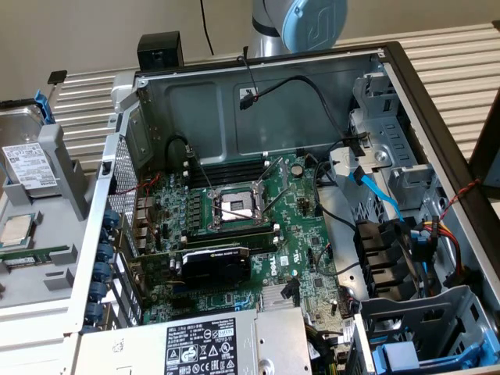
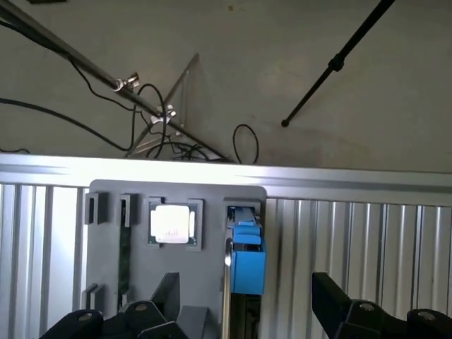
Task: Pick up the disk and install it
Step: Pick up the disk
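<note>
You're at the pick-up step; end effector sits wide open, aimed at the disk, not touching; I'd say the grab needs it squared across the disk's sides.

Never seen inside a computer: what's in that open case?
The case holds a green motherboard with an open processor socket, a black graphics card, a grey power supply and cables. Whatever lies beneath the power supply is covered.

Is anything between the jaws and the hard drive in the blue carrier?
Nothing visible: the silver hard drive in its blue plastic carrier stands in the grey tray, lined up between the gripper's open jaws.
</note>
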